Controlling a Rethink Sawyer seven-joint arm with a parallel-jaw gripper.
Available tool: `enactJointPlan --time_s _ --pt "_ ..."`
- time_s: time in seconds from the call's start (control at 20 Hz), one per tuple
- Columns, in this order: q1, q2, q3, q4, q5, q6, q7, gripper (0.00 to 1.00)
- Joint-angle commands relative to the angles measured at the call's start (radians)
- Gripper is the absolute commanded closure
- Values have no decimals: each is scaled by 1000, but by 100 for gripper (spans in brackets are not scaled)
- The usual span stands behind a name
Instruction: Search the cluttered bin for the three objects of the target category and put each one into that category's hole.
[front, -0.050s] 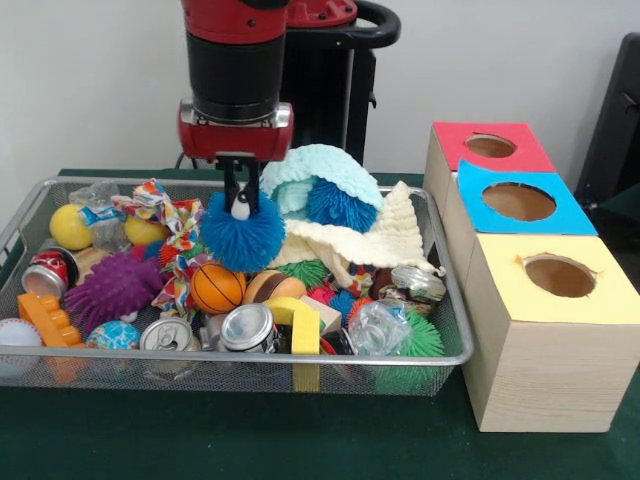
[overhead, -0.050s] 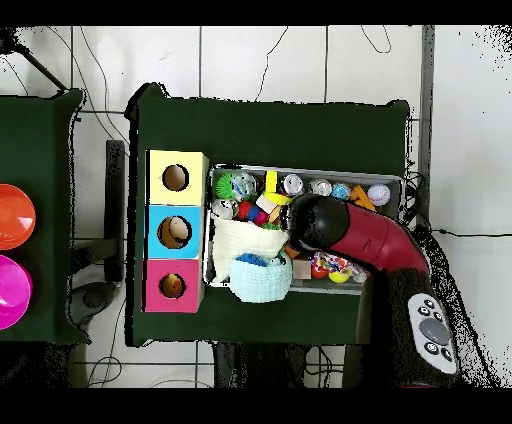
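Cans (front, -0.050s: 247, 327) and loose toys crowd the bin (front, -0.050s: 300, 358) at its front rim. I read the pincer (front, -0.050s: 240, 205) as closed on the blue spiky ball (front, -0.050s: 241, 238), raised mid-bin. Soft spines risk slipping before reaching the holes (front, -0.050s: 518, 201).

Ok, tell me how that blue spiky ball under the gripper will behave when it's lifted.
The blue spiky ball looks soft: its thin spines should flex, so the gripper, already down in its top, may bite mostly spines. It is probably light for its size. Set on something flat, the spines would likely stop it rolling.
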Motion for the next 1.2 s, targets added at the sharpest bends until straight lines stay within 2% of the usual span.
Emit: enactJointPlan --time_s 0.05,0.55,1.15,1.2 --pt "-51 3 70 -39 -40 115 -10 100" --pt "-98 20 94 -123 -82 199 -78 100" --pt "-125 24 127 -133 -101 206 -81 100" --pt "-127 26 130 -137 -105 207 -85 0"
